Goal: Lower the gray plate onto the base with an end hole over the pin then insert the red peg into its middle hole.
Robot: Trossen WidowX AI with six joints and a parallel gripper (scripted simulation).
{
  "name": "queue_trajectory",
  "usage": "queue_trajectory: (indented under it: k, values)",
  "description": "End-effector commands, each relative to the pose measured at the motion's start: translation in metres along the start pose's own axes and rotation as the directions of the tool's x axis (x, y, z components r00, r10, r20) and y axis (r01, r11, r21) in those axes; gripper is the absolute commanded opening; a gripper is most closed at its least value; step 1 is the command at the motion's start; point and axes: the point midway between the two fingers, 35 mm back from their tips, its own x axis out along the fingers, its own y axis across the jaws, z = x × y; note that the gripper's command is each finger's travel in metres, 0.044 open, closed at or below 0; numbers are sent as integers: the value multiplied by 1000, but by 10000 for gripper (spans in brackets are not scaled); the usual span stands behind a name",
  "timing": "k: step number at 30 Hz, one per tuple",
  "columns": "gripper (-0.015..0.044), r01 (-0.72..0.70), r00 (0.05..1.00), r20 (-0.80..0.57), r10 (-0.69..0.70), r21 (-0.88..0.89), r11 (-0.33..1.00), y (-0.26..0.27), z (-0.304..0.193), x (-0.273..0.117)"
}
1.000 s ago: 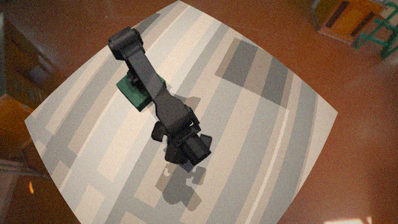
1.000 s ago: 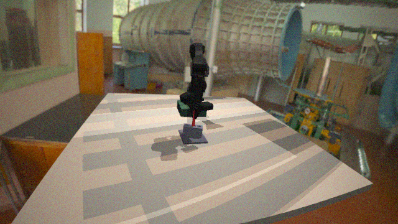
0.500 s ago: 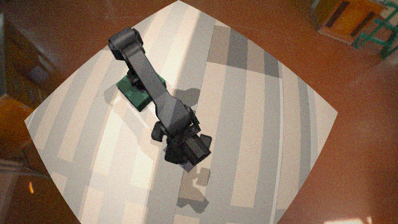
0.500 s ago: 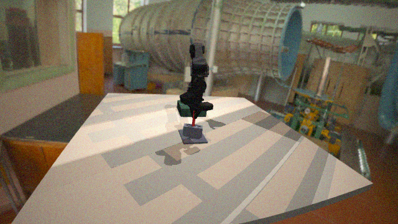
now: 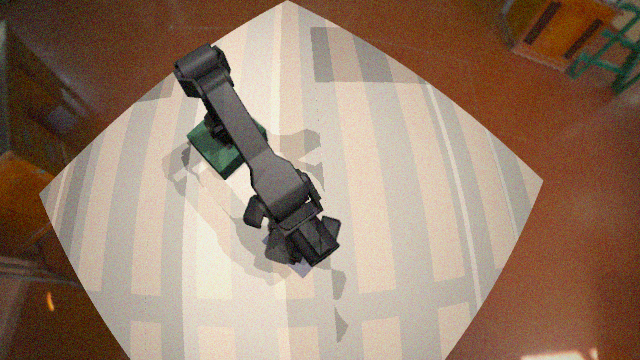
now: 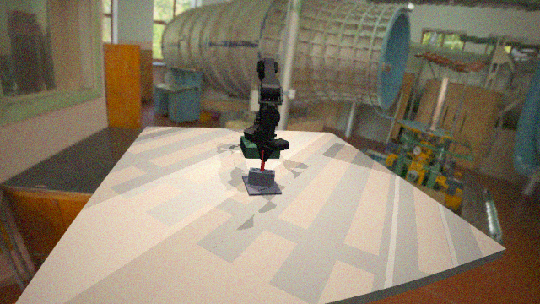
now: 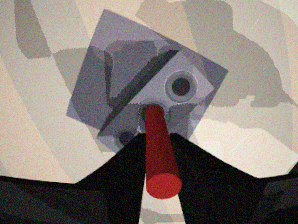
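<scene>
1. We judge that peg insertion is the step in hand. The gray plate (image 6: 256, 171) (image 7: 156, 90) appears to lie flat on the raised part of the base (image 5: 302, 270) (image 6: 275, 191) (image 7: 94, 50), which would leave the middle hole supported and facing up.

2. We have the gripper (image 5: 298, 259) (image 6: 264, 154) (image 7: 157, 140) nearly closed, its fingers on either side of the red peg (image 6: 262, 162) (image 7: 163, 155) and gripping it.

3. We see the peg's lower end at the middle hole, between the two end holes. We cannot tell how deep it sits. The peg stands roughly upright, presumably so that it can enter without binding.

4. We cannot confirm the pin's seating; the fingers partly cover the nearer end hole.

5. We should verify depth before release; opening early could let the peg lean, and a sideways pull could lift the plate.

6. We note the shapes: the peg is a smooth, round red rod with a flat end; the plate is gray, straight-edged and ringed around its holes; the base has a thin, square, blue-gray foot.

7. We see a green block (image 5: 220, 155) (image 6: 250, 149) well apart from the base, on the table top (image 5: 410, 200) (image 6: 312, 257), which shows pale stripes and shadows.
</scene>
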Motion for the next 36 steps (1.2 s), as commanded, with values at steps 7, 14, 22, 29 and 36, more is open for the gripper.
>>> queue_trajectory:
  k: [7,14,22,29,36]
  values:
    - [150,0,1000,0,0,0,1000,0,0,0]
    - [150,1,1000,0,-1,-1,1000,0,0,0]
    - [150,6,1000,-2,-6,-5,1000,-1,-1,-6]
    - [150,6,1000,-2,-6,-5,1000,-1,-3,-11]
    - [150,6,1000,-2,-6,-5,1000,-2,-5,-16]
